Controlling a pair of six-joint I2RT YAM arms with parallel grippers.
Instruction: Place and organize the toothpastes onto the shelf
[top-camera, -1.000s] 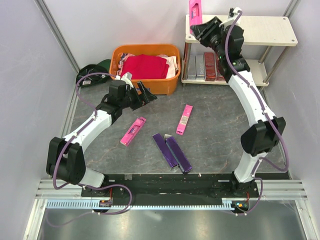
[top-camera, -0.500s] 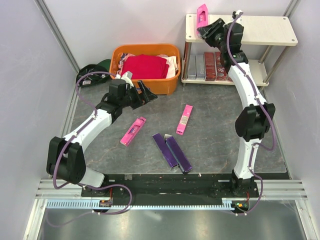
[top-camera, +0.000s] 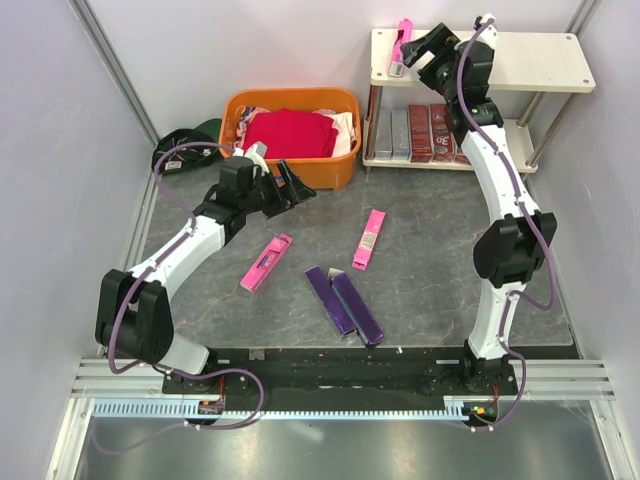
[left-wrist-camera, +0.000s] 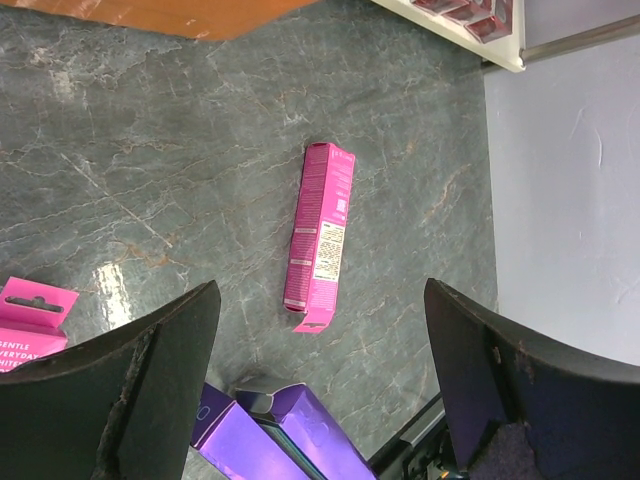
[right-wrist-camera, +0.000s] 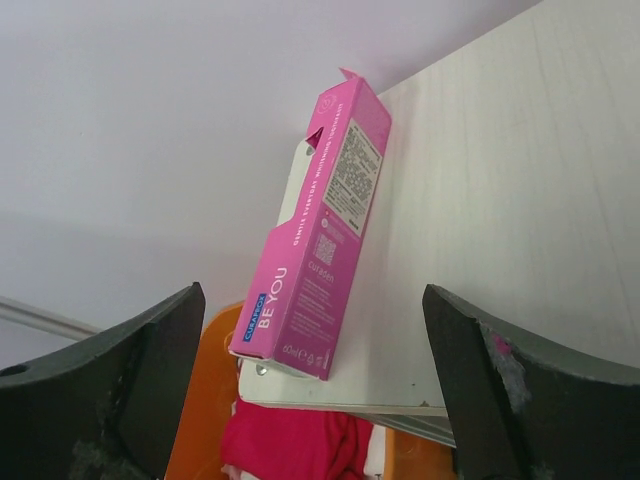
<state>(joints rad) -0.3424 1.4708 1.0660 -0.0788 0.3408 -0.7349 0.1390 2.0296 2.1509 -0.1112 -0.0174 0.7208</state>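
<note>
Left gripper (top-camera: 298, 186): jaws spread wide, nothing between them. It hangs above the table (top-camera: 440, 270), just in front of the orange basket (top-camera: 235, 105), which holds a red cloth (top-camera: 290, 132).

Left-hand pink box (top-camera: 266, 262): flat on the table, near and below the left gripper, not touched. Only its hanger end shows at the edge of the left wrist view.

Purple boxes (top-camera: 343, 305): two, flat and side by side, touching along their length, toward the near edge of the table and well apart from both grippers.

Middle pink box (top-camera: 369, 238): flat on the table, to the right of the left gripper. In the left wrist view it lies between the two open fingers, on the surface well beneath them.

Shelf (top-camera: 530, 62): at the far right. A row of silver-grey and dark red boxes (top-camera: 410, 130) stands packed together on the lower board.

Top pink box (right-wrist-camera: 315, 235): on the upper board at its left edge, one end near the corner. Whether it rests flat or on its narrow side cannot be told.

Right gripper (top-camera: 418, 52): above the upper board, just to the right of the top pink box. Its jaws are fully parted and neither finger touches the box.
</note>
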